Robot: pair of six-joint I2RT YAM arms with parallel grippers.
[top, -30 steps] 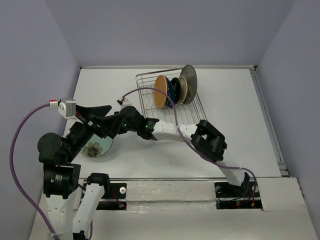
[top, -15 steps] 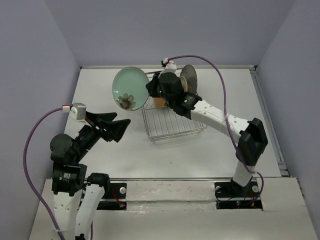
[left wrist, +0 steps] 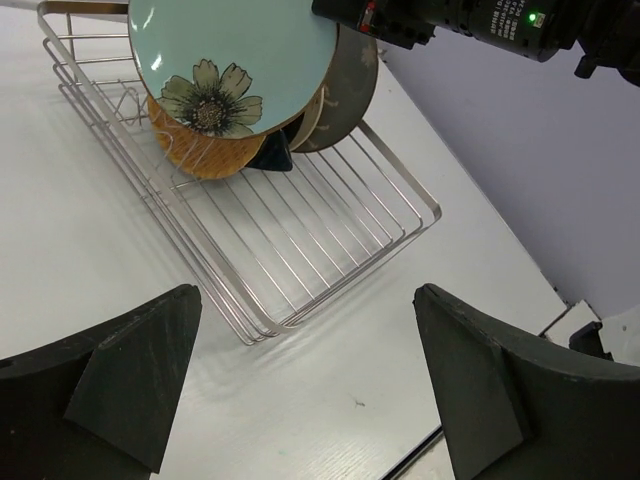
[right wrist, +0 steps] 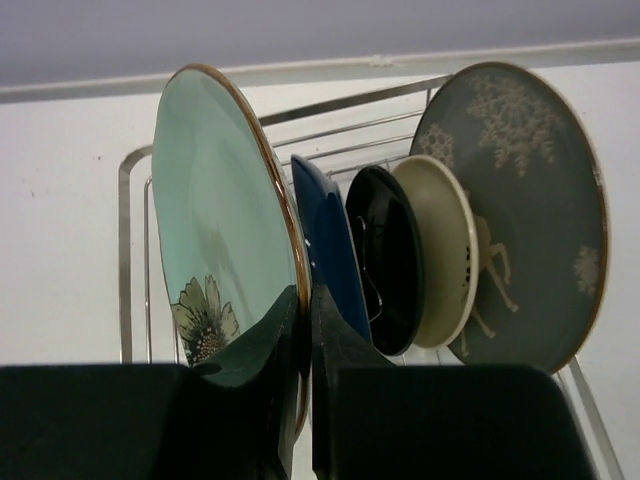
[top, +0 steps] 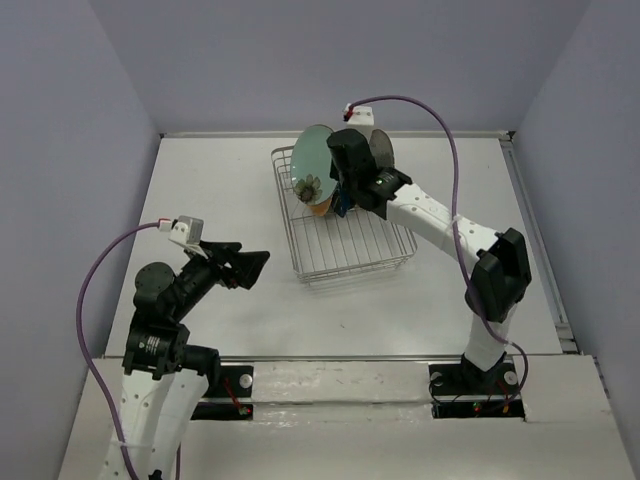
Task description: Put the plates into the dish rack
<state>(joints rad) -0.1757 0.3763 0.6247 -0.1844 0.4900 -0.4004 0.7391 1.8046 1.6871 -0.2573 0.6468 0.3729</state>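
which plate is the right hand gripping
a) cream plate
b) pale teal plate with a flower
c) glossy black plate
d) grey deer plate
b: the right hand is shut on the side rim of the pale teal plate, holding it upright at the dish rack.

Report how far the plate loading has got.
Done: the grey deer plate, cream plate, black plate, blue plate and orange plate stand on edge in the dish rack. In hand: the right gripper clamps the teal plate upright beside the orange one. Left: seat it between tines and release. The left gripper is open, empty.
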